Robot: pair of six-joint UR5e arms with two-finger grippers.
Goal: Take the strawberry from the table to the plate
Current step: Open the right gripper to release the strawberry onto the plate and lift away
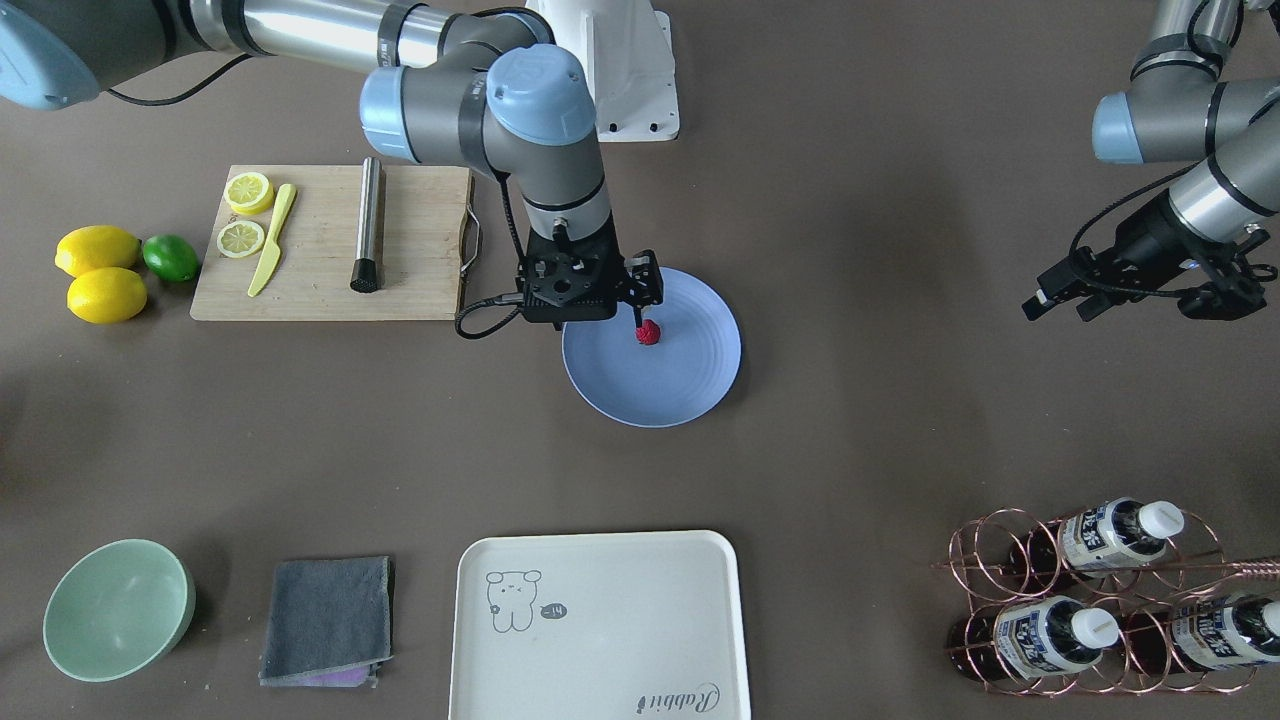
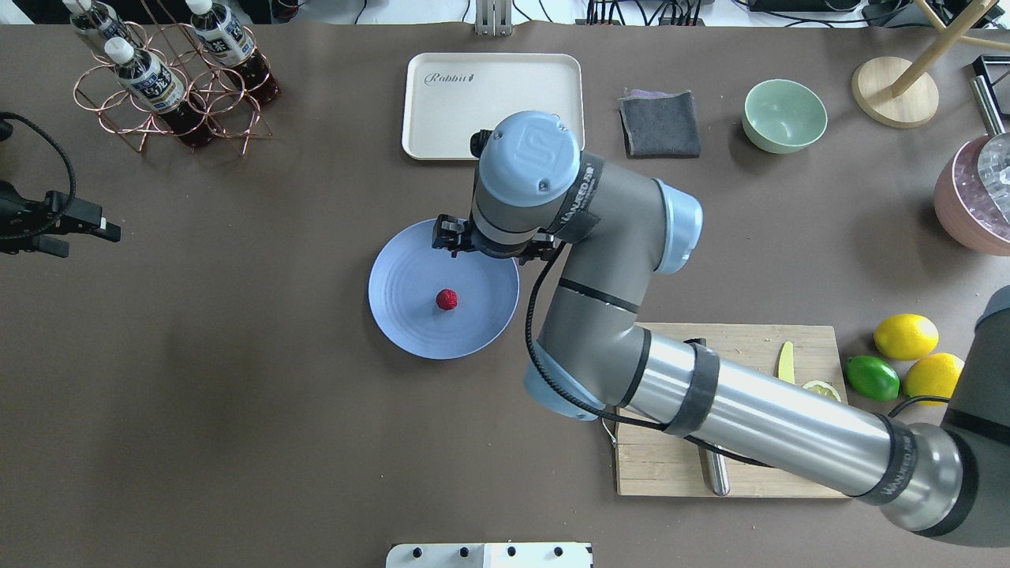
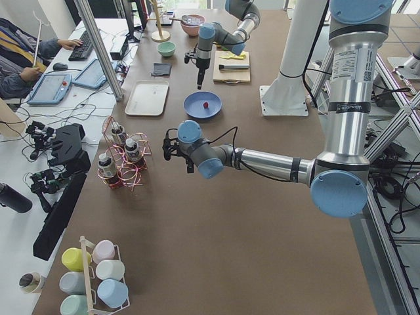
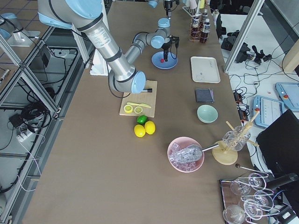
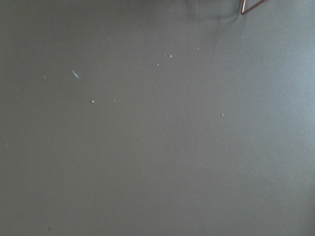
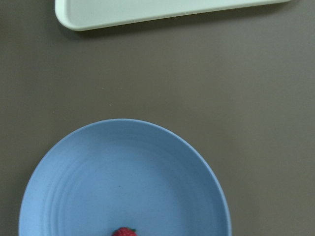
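Observation:
The strawberry (image 1: 648, 333) (image 2: 447, 299), small and dark red, lies free near the middle of the periwinkle-blue plate (image 1: 680, 390) (image 2: 410, 315) on the grey-brown table (image 1: 850, 420). My right gripper (image 1: 640, 312) hangs pointing down a little above the plate, just to the cutting-board side of the berry. It looks open, with nothing between its fingers. The right wrist view shows the plate (image 6: 123, 177) with the strawberry (image 6: 124, 232) at the bottom edge. My left gripper (image 1: 1062, 305) (image 2: 95, 235) hovers open and empty far off at the table's side, and its wrist view shows only bare table.
A wooden cutting board (image 1: 320, 280) with lemon slices, a yellow knife and a metal muddler lies beside the plate, under my right arm. Lemons and a lime (image 1: 167, 255) sit beyond it. Along the operators' edge stand a mint bowl (image 1: 118, 610), grey cloth (image 1: 328, 620), cream tray (image 1: 600, 640) and copper bottle rack (image 1: 1100, 600).

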